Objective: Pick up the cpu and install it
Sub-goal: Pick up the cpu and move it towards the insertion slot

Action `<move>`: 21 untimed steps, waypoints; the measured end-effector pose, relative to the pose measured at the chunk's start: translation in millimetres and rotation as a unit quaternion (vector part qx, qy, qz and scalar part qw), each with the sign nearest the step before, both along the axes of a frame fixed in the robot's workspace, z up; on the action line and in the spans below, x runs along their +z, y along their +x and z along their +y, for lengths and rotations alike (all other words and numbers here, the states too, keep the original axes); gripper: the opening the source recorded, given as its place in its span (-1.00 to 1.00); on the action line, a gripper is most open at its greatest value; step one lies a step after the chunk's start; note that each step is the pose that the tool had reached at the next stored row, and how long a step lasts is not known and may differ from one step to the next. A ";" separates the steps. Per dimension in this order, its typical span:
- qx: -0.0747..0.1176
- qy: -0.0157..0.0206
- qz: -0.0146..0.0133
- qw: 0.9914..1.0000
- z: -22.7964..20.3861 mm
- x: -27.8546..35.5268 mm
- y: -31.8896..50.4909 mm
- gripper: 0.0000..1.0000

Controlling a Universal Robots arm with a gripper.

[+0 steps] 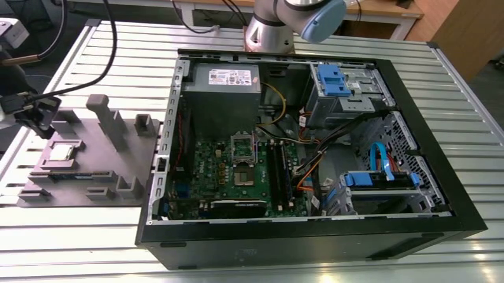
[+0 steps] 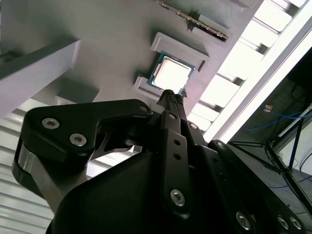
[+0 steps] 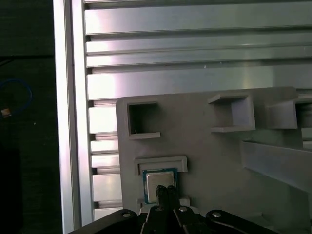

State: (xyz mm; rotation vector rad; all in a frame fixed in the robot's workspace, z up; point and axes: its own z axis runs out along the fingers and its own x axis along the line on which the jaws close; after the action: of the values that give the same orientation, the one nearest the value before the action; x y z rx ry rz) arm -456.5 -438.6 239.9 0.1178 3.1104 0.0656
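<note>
1. cpu (image 3: 157, 178): a small flat square chip with a silvery-grey metal top and a dark teal-green rim. It lies flat in a shallow square recess of the grey moulded plastic tray (image 3: 204, 156) and is not yet lifted.
2. The tray rests on the slatted aluminium desk (image 1: 79, 247), close to the desk's edge at the exterior view's left. The cpu's recess is on the side of the tray nearest that edge.
3. The black two-fingered hand (image 2: 170, 94) hangs just over the cpu, its fingers pressed together and pinching nothing. In both wrist views the tips sit above one edge of the chip; I cannot tell whether they touch it.
4. The black open computer case (image 1: 315, 247) stands right beside the tray, toward the middle of the desk. Inside it, the rectangular metal socket frame (image 1: 242, 147) sits on the green motherboard (image 1: 228, 191).
5. Judged from this, the pick is only at its start.
   - The hand should be centred over the chip.
   - The fingers should spread wider than the chip and line up square with the recess walls.
   - The grip belongs on two opposite rims, lightly, with the chip kept level.
   - The main risks are tips bearing on the metal top, or snagging the recess lip and tilting the chip.
</note>
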 end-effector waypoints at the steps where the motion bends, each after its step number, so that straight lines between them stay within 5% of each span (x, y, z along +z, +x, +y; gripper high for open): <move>1: 0.000 0.000 0.000 1.000 -0.3 -1.8 -0.2 -0.78; 21: 0.005 0.000 0.004 1.000 -3.7 -37.2 -0.7 -0.78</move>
State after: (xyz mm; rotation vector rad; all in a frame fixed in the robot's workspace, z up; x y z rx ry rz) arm -457.2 -442.4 202.7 0.1037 3.1186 0.0657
